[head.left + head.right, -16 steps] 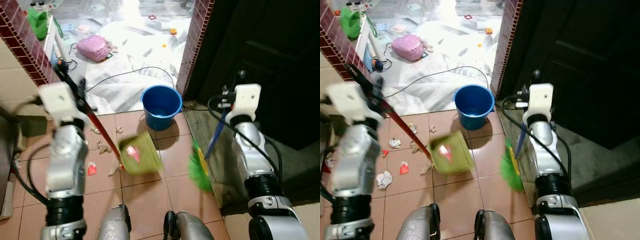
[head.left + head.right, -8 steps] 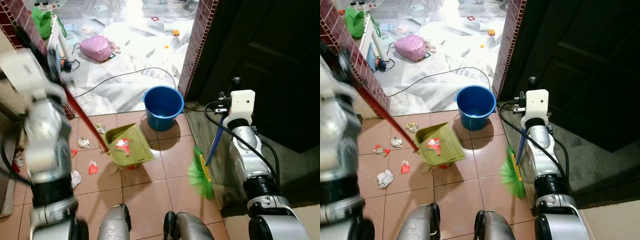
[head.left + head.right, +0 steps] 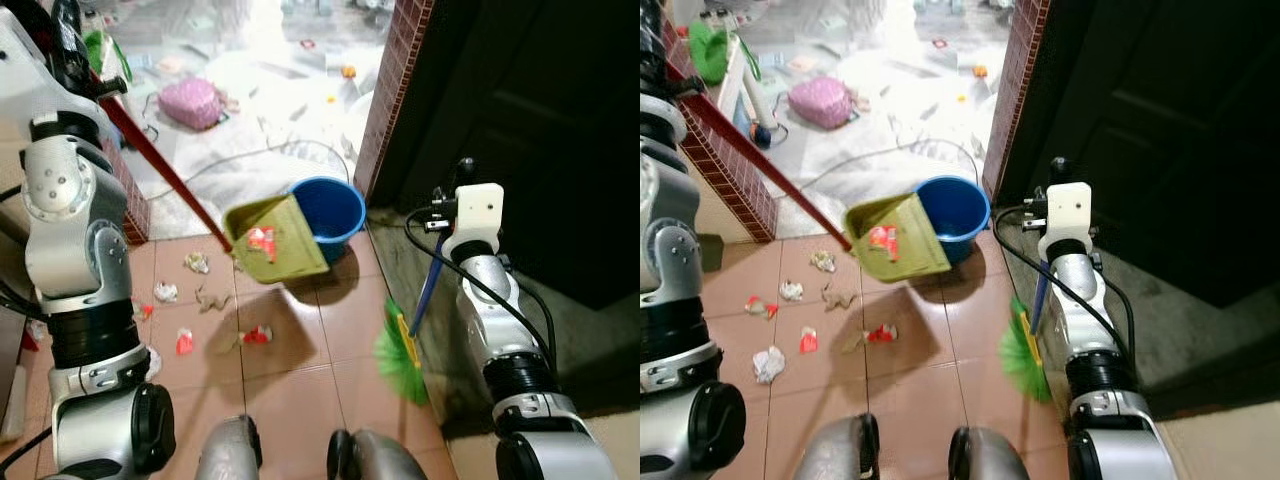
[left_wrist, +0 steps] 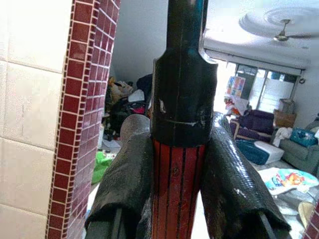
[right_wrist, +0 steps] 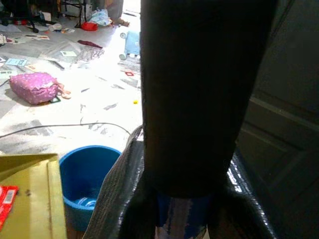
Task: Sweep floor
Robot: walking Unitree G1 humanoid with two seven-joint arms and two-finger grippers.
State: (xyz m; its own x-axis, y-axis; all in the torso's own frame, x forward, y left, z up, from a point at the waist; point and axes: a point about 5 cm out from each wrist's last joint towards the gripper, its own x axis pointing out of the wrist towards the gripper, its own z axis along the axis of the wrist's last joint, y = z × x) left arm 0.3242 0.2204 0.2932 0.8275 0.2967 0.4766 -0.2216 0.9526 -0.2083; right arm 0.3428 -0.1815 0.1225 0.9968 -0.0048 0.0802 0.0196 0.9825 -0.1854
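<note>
Your left gripper (image 4: 175, 199) fingers clamp the dustpan (image 3: 275, 239) handle, pan raised beside the bucket (image 3: 332, 208); right gripper (image 5: 179, 209) fingers grip the broom (image 3: 405, 340).

This is a lived-in home, and an untidy one. Terracotta floor tiles (image 3: 300, 390) meet a maroon-tiled pillar (image 3: 390, 90) beside a dark wooden door (image 3: 530, 130). Beyond lies a living room with a sofa (image 4: 299, 152), a ceiling fan (image 4: 279, 22), a pink bag (image 3: 190, 100) and papers scattered about.
</note>
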